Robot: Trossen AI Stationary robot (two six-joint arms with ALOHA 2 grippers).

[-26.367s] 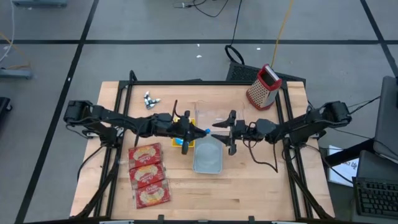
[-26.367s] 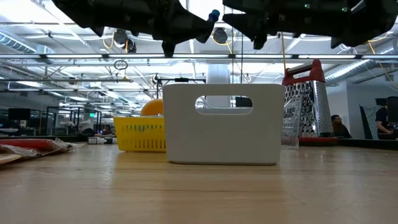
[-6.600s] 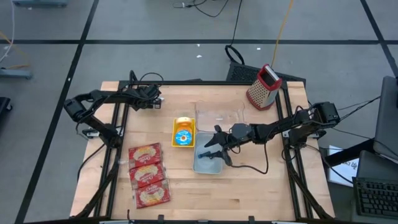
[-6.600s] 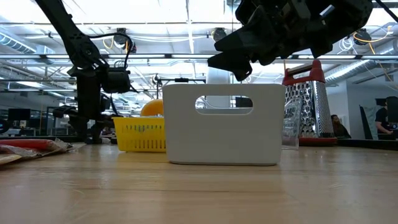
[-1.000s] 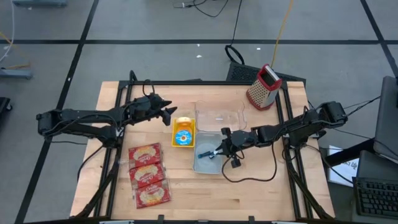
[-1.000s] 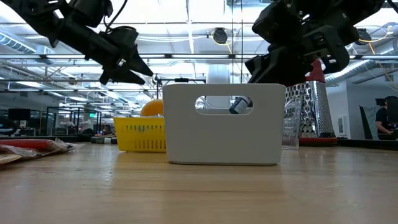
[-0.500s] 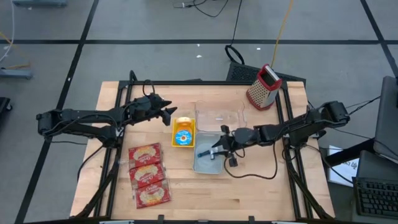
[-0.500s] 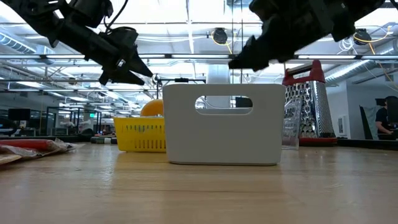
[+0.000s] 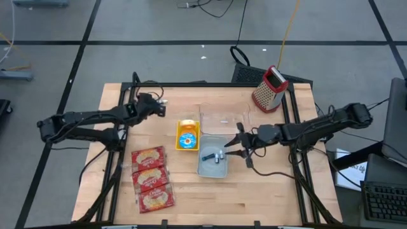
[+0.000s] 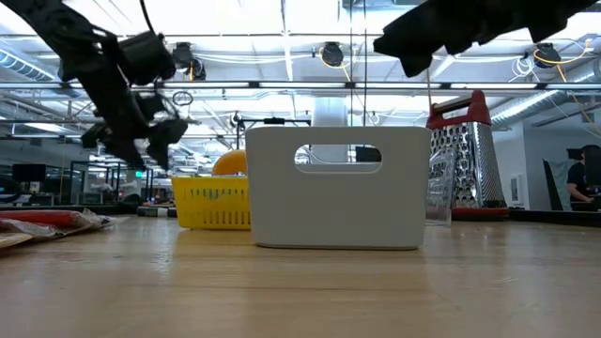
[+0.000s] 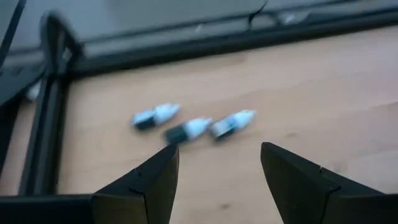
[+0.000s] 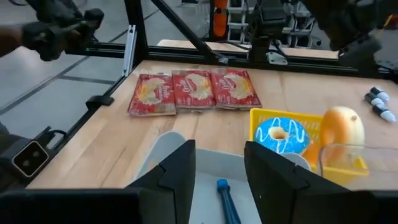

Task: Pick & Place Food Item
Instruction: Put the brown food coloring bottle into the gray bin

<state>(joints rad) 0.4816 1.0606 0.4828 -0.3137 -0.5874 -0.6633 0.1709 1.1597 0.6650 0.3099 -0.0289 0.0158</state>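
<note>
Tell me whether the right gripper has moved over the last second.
Yes. The right gripper, open, has pulled back off the grey plastic bin toward the table's right side, leaving the small blue item in it.

Both arms are black and slender, built of jointed segments with bulkier housings at the shoulders. A thin black cable loops beneath the right arm (image 9: 299, 130). The left arm (image 9: 89, 119) ends in two dark, wedge-shaped fingers (image 11: 149, 186) with angular faceted faces.
</note>
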